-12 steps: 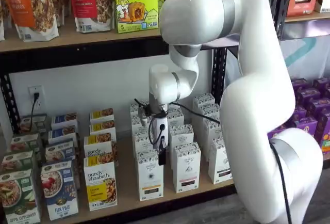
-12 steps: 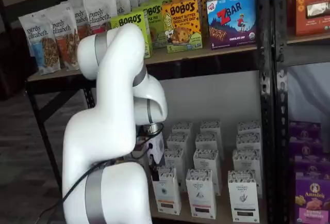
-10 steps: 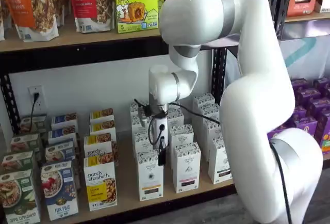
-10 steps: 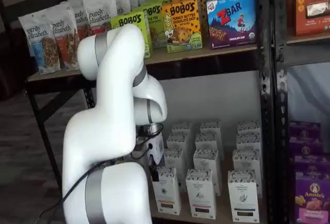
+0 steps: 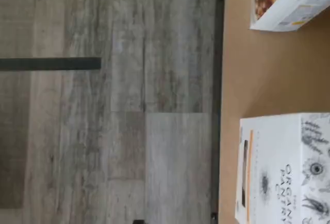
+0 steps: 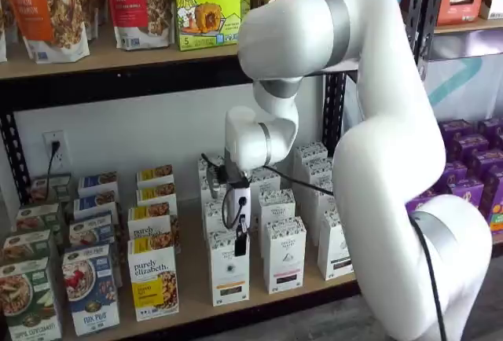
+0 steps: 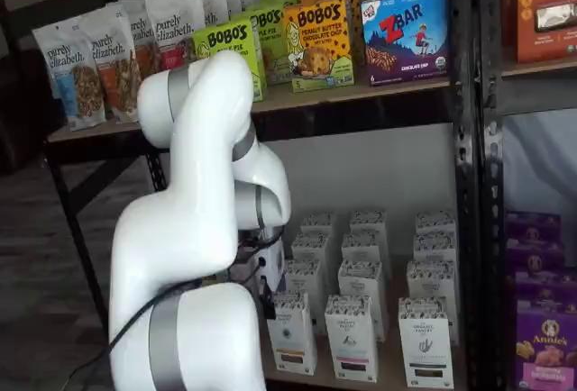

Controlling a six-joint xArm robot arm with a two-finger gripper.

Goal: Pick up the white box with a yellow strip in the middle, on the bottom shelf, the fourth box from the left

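The white box (image 6: 229,269) stands at the front of the bottom shelf (image 6: 192,294), right of a purely elizabeth box (image 6: 152,280). It is tall and slim, with a speckled top band. In the wrist view the white box (image 5: 281,167) shows an orange-yellow strip down its front, close to the shelf's black front rail (image 5: 219,79). My gripper (image 6: 240,244) hangs in front of the box, with one black finger seen side-on; its jaws stand open and hold nothing. In both shelf views the arm covers part of the scene; the gripper (image 7: 267,303) sits in front of the box (image 7: 294,337).
More white cartons (image 6: 284,254) stand in rows right of and behind the target. Blue (image 6: 90,287) and green (image 6: 28,300) boxes fill the shelf's left end. An upper shelf (image 6: 118,58) holds granola bags and Bobo's boxes. Purple boxes (image 6: 471,188) stand on the neighbouring rack.
The arm has swung slightly left and the gripper has sunk a little, still in front of the white box. No box has moved.
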